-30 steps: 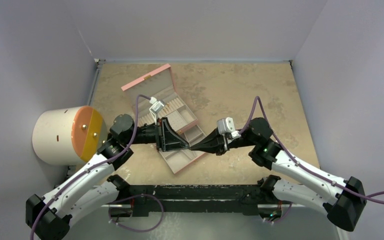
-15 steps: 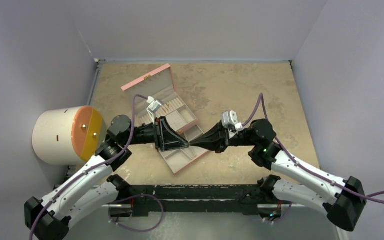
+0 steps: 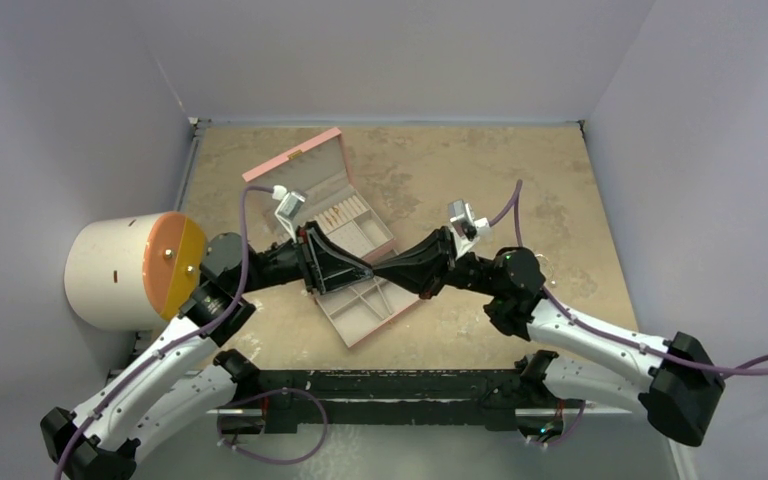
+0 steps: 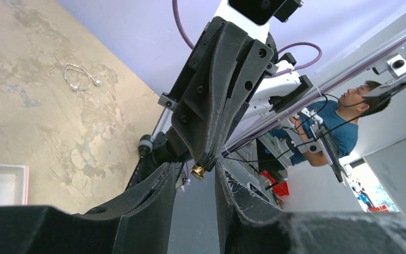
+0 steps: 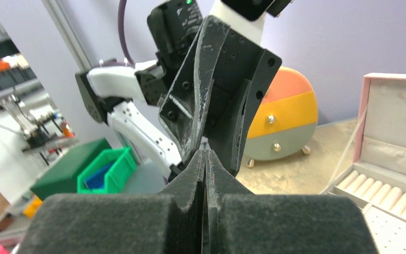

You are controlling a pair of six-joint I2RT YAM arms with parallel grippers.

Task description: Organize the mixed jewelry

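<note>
- Had the right gripper [image 4: 203,160] pinched fully closed on a tiny gold piece [image 4: 197,171] at its tips.
- Had the left gripper [image 3: 362,270] partway open either side of that piece, gripping nothing.
- Had both tip to tip above the pink box [image 3: 355,318].

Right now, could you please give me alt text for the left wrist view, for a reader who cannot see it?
The right arm's shut jaws hold a tiny gold piece at their tip, just above the gap between the left arm's parted jaws. Behind, a thin wire loop lies on the mottled table.
</note>
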